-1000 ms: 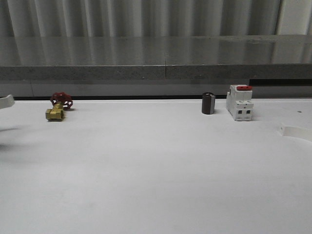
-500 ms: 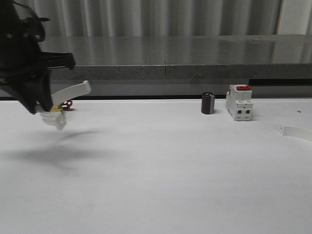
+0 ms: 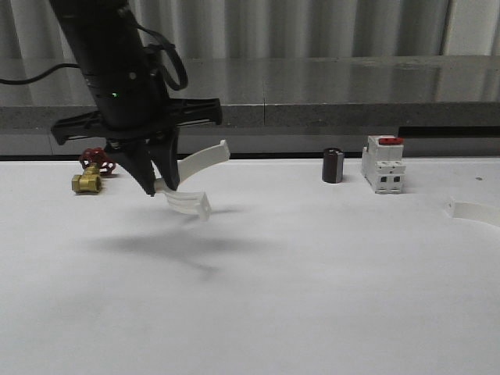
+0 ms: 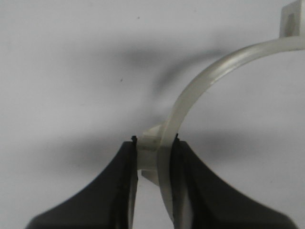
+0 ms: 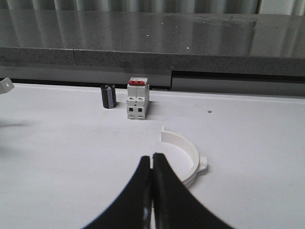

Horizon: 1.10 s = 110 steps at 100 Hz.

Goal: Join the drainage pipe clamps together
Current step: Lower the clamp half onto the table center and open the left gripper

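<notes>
Left claw (image 3: 160, 186) pinches one clamp half (image 3: 194, 166) tight, lifted above table (image 3: 297, 281), right of brass valve (image 3: 87, 182). Right claw (image 5: 152, 160) closed, empty. Second clamp half (image 5: 183, 155) lies right of switch (image 3: 384, 164).

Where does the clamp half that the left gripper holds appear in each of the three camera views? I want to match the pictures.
Front view: the held clamp half hangs above the table, left of centre, below the left gripper.
Left wrist view: it curves up from between the closed fingers toward the upper right corner.
Right wrist view: I cannot place it with certainty.
Shared landmark: the white switch, also in the right wrist view.
</notes>
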Available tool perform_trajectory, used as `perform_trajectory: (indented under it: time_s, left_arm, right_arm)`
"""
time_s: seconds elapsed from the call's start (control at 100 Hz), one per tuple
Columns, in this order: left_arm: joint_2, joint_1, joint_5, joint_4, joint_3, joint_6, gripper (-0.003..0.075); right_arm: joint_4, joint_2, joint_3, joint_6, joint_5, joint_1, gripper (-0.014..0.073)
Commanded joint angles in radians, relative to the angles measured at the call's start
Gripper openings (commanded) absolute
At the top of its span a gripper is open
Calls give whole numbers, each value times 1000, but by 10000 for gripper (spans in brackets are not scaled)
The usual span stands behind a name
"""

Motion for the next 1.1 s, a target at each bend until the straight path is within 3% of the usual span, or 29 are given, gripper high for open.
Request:
perform_trajectory:
  time_s: [0.0, 0.24, 0.8, 0.94, 1.09]
  left_arm:
    - [-17, -29, -13, 32, -57, -74, 9]
    - [50, -75, -17, 72, -82, -163, 9]
    - [94, -93, -32, 69, -86, -194, 29]
    - [94, -93, -30, 67, -86, -194, 181]
    - [94, -93, -30, 65, -86, -194, 471]
  right_arm:
    - [-8, -20, -15, -7, -72, -2, -66]
    - [-8, -20, -15, -7, -72, -2, -66]
    - [-8, -20, -15, -7, -72, -2, -66]
    - [-8, -20, -15, -7, -72, -2, -66]
    - [-8, -20, -15, -7, -72, -2, -66]
